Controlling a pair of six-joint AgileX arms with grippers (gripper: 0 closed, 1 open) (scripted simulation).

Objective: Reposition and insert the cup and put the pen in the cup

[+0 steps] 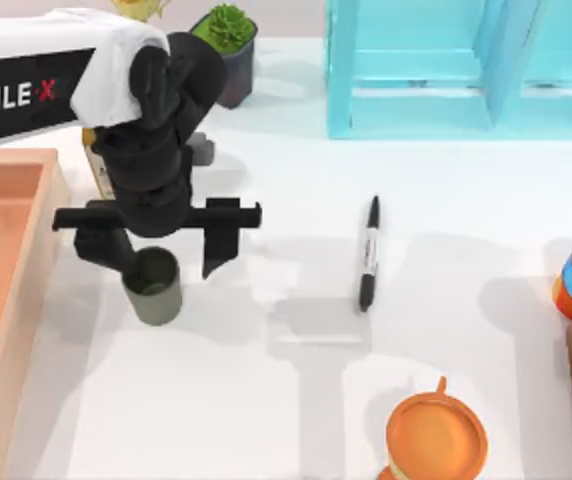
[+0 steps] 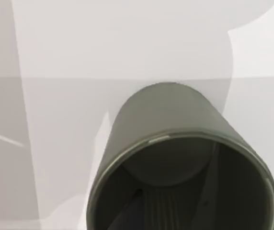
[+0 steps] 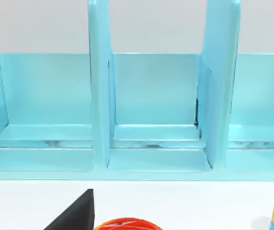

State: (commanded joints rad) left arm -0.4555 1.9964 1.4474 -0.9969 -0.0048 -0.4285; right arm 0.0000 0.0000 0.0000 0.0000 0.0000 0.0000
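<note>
Left gripper [image 1: 164,262] hung over the cup [image 1: 154,286] at the table's [image 1: 266,400] left side, jaws spread wide, one finger [image 1: 106,250] at the rim, the other [image 1: 221,235] well clear. Cup stood upright. Pen [image 1: 368,253] lay flat mid-table, well apart. Right gripper's jaw state: cannot tell

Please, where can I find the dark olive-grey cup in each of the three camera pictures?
Top view: the cup stands upright at the table's left part, under the left gripper, beside the orange tray.
Left wrist view: the cup is seen close, its open mouth towards the camera.
Right wrist view: the cup is not in it.
Shared landmark: the white table is in every view.
</note>
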